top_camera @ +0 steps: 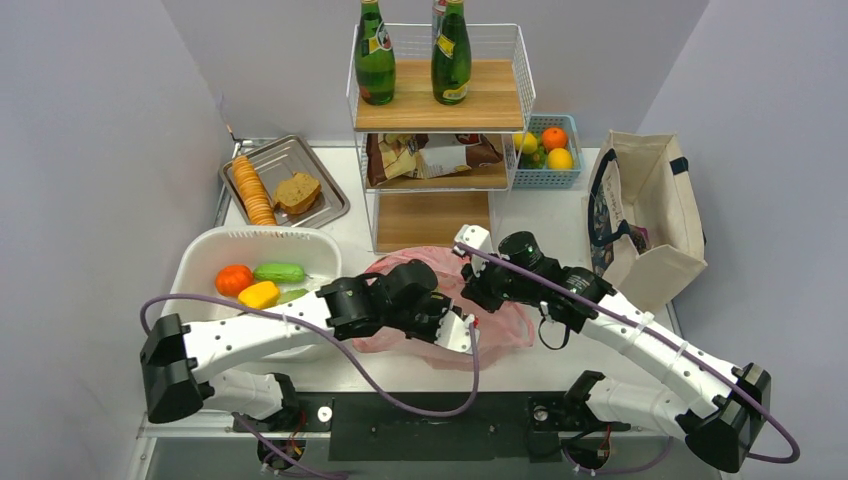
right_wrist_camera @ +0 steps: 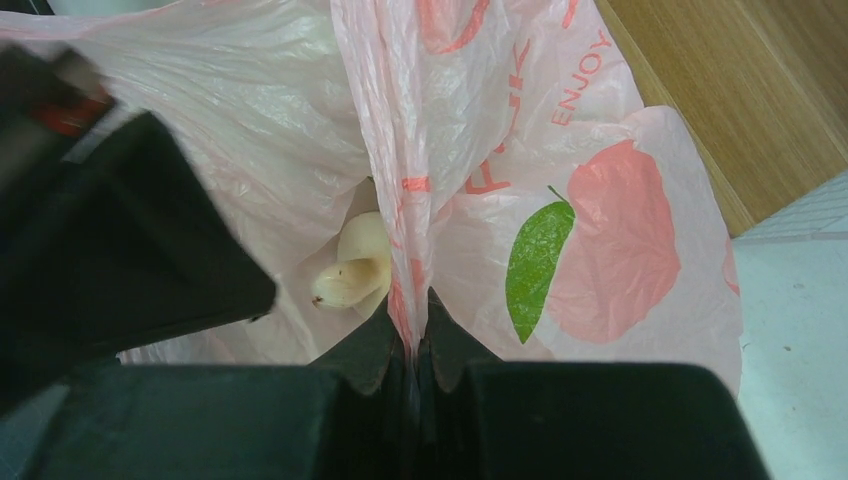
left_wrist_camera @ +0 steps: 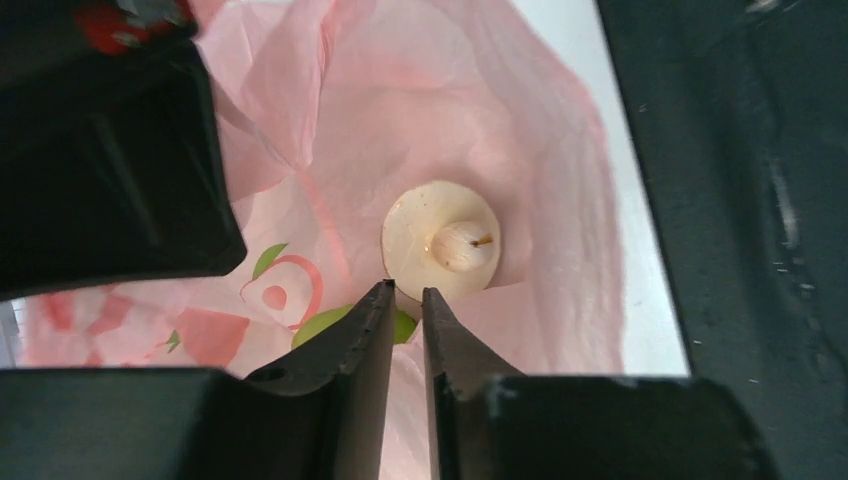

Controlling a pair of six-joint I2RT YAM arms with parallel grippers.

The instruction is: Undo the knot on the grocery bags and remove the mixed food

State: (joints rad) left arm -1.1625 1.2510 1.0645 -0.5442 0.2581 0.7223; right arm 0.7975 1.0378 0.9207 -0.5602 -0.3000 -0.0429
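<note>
Left wrist view: left tool point(left_wrist_camera: 404, 296), jaws a sliver apart and empty, is above the pink bag's opening, still short of the mushroom point(left_wrist_camera: 441, 240). Right tool point(right_wrist_camera: 410, 335) pinches bag film. Bag lies mid near edge of the surface point(top_camera: 545, 215). Step: likely food take-out. Next: widen, straddle mushroom, close.

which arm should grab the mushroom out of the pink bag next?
Left. The left gripper, empty, points into the pink bag at the mushroom; the right gripper is clamped on the bag's film.
</note>
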